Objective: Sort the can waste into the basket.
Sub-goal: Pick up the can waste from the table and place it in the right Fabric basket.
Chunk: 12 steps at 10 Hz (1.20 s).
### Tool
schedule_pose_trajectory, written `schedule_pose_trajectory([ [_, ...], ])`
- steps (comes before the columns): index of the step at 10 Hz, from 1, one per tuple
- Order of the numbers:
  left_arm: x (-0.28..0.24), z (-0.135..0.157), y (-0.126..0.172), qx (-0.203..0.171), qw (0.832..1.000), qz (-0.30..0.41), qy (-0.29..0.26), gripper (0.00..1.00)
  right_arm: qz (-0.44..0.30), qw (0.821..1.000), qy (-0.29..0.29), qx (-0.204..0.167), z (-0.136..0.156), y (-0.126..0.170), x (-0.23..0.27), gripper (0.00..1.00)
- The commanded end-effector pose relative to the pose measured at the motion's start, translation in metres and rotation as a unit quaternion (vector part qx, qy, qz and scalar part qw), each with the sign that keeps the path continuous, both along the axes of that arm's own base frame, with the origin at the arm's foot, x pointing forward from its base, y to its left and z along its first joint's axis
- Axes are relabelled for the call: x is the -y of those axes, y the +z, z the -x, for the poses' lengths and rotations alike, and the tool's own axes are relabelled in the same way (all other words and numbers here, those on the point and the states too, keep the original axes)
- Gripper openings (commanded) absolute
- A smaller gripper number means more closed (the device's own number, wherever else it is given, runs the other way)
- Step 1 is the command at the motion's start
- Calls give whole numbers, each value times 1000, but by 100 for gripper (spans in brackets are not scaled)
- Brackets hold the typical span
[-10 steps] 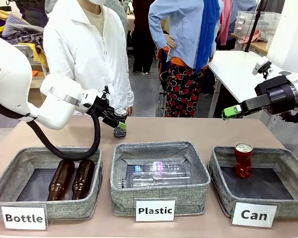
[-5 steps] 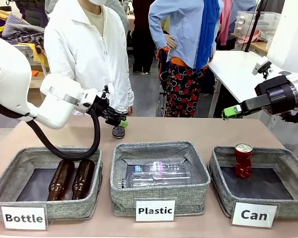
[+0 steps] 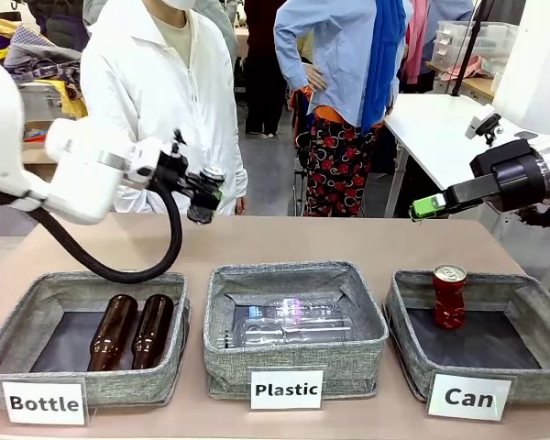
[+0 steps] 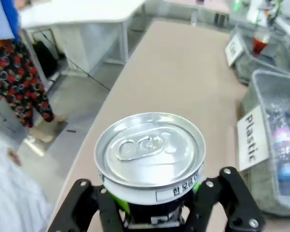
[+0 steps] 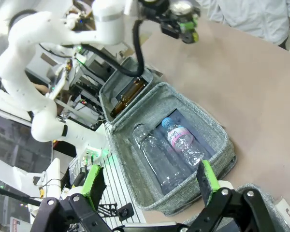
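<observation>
**Black can lifted clear of the table**

Tan table (image 3: 348, 243) carries three grey baskets; a person in white stands behind. Left pincer (image 3: 204, 194) grips the black can (image 4: 151, 157) aloft (silver top up). Red can (image 3: 448, 295) stands in the "Can" basket (image 3: 509, 367). Right pincer (image 5: 150, 186) hangs spread, empty.

I see a tan, smooth worktop (image 3: 348, 240). Three grey fabric rectangular baskets sit on it in a row along my near edge: "Bottle" basket (image 3: 37, 316) left, "Plastic" basket (image 3: 293, 278) middle, "Can" basket (image 3: 522, 293) right, gaps between them.
</observation>
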<state>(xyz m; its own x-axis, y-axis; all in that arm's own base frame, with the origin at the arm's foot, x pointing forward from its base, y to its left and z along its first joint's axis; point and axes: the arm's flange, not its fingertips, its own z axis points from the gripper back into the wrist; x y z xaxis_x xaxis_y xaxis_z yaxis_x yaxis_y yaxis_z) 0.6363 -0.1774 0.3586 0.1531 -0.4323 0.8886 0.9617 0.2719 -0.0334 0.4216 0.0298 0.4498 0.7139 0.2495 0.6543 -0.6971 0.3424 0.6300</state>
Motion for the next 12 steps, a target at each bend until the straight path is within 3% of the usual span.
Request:
schedule_pose_trajectory([
  [1, -36, 77, 50, 22, 998, 58, 2, 0, 3, 1000, 3, 1, 2, 2, 0, 100],
  [3, -59, 137, 82, 29, 997, 78, -5, 0, 3, 1000, 3, 1, 2, 2, 0, 100],
  [6, -75, 198, 80, 23, 995, 79, -54, 0, 3, 1000, 3, 1, 2, 2, 0, 100],
  [7, -80, 206, 71, 20, 994, 92, -59, 0, 3, 1000, 3, 1, 2, 2, 0, 100],
  [8, -70, 189, 88, 11, 996, 82, -31, 0, 3, 1000, 3, 1, 2, 2, 0, 100],
  [10, -70, 189, 88, 11, 996, 82, -31, 0, 3, 1000, 3, 1, 2, 2, 0, 100],
  [11, -74, 202, 80, 9, 996, 82, -41, 0, 3, 1000, 3, 1, 2, 2, 0, 100],
  [12, -21, 193, 87, 12, 996, 40, -82, 0, 0, 1000, 0, 0, 0, 0, 0, 100],
])
